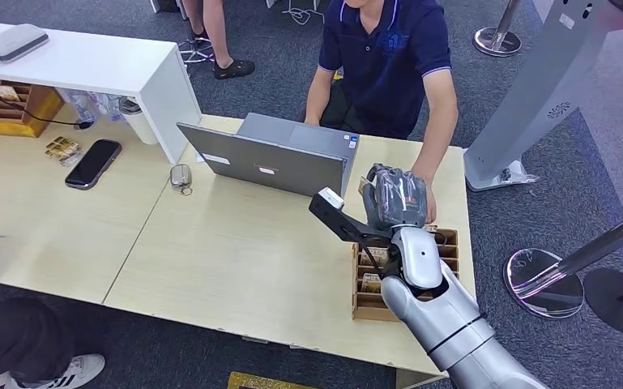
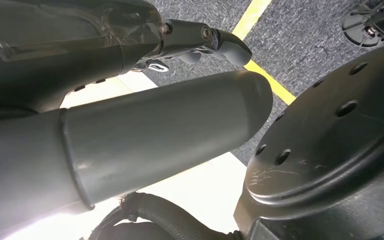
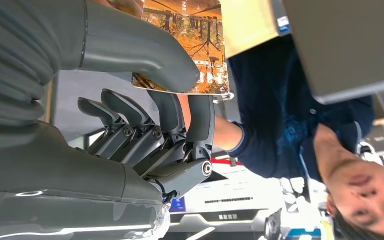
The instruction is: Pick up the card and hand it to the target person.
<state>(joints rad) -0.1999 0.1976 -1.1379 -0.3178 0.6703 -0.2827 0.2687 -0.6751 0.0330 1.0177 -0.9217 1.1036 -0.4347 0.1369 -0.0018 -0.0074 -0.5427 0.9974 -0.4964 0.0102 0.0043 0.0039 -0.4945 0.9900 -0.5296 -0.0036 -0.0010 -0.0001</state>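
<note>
Colours across the pale wood surface [image 1: 235, 259]

The card [image 3: 185, 45] bears an orange-brown print of dark bare trees; the right hand [image 1: 397, 198] is grey with darker fingers [image 3: 130, 107] on a silver arm [image 1: 454, 324]. The person's polo shirt [image 1: 385, 57] is navy, the laptop [image 1: 267, 158] grey, the phone [image 1: 93, 163] black, the carpet [image 1: 551, 219] grey-blue.

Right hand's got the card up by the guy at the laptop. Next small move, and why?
Probably hold the right hand in place and release only once he grips. Its thumb and fingers pinch the orange tree-printed card, raised over the wooden card box. The hand of the person in the navy polo shirt is right beside it, but whether it holds the card cannot be told.
</note>
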